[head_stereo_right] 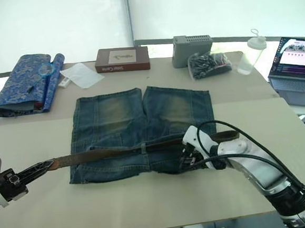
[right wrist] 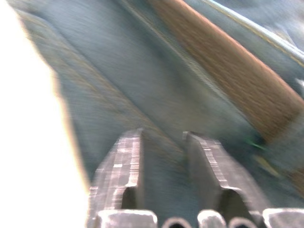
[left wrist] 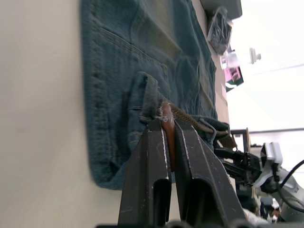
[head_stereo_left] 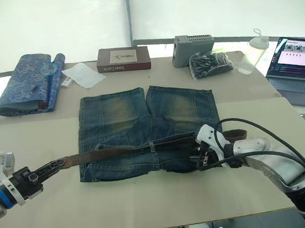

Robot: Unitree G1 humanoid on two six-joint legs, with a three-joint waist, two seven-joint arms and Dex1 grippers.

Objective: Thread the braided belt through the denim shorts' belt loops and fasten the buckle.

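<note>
The denim shorts (head_stereo_left: 116, 117) lie flat on the table, waistband toward me, legs pointing away. The braided belt (head_stereo_left: 118, 152) runs along the waistband and passes under a belt loop (head_stereo_left: 152, 145) at the middle. Its left end sticks out past the shorts, and my left gripper (head_stereo_left: 61, 163) is shut on it, as the left wrist view shows (left wrist: 167, 126). The belt's right end (head_stereo_left: 238, 134) lies past the shorts' right edge. My right gripper (head_stereo_left: 198, 155) hovers open over the right part of the waistband, denim under its fingers (right wrist: 126, 156). I cannot make out the buckle.
Along the far edge of the table (head_stereo_left: 38, 133) lie a blue patterned fabric roll (head_stereo_left: 26, 81), a white sheet (head_stereo_left: 83, 74), a brown box (head_stereo_left: 123, 59), a grey box (head_stereo_left: 192, 47), a bag of dark parts (head_stereo_left: 211, 63) and a plastic bottle (head_stereo_left: 253, 53). A laptop (head_stereo_left: 295, 66) stands at the right.
</note>
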